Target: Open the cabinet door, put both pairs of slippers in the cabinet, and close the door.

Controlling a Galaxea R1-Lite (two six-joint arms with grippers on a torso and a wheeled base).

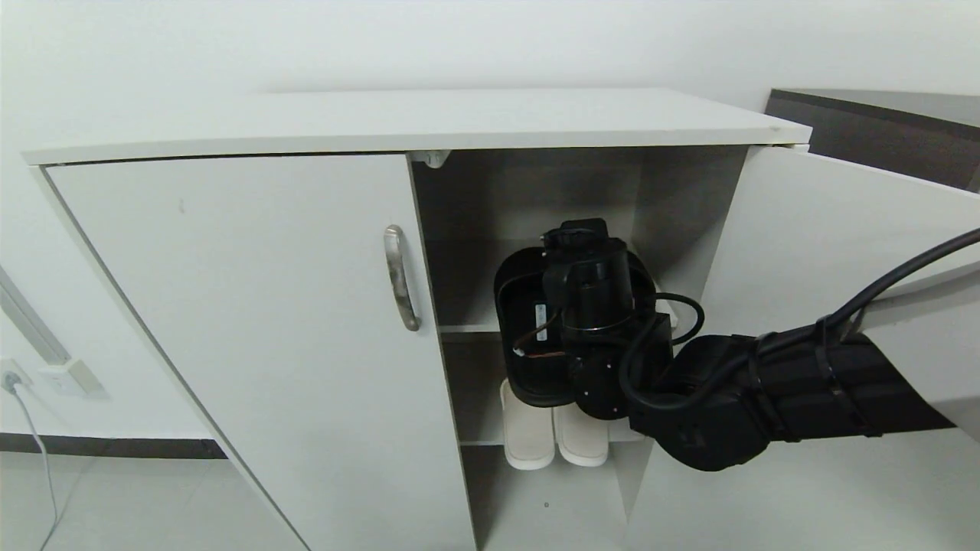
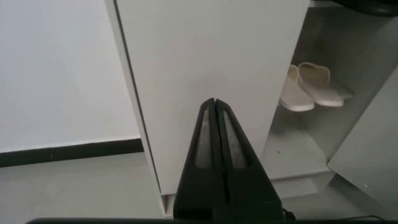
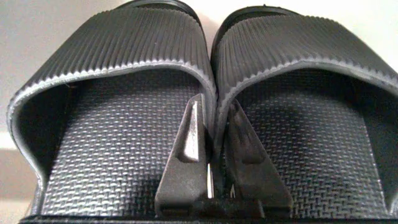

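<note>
The left gripper (image 2: 214, 124), fingers pressed together, is held apart from the cabinet (image 1: 459, 115), facing its closed left door (image 1: 230, 321). Right of that door's metal handle (image 1: 402, 279) is the open compartment. There the right gripper (image 3: 214, 106) pinches the touching inner edges of the black slippers (image 1: 521, 360), side by side at the height of the middle shelf (image 1: 459, 327). Whether they rest on it cannot be told. Below, the white slippers (image 1: 528, 436) lie paired on the lower shelf (image 1: 478, 442). The right door (image 1: 804, 245) stands swung open beside the arm.
</note>
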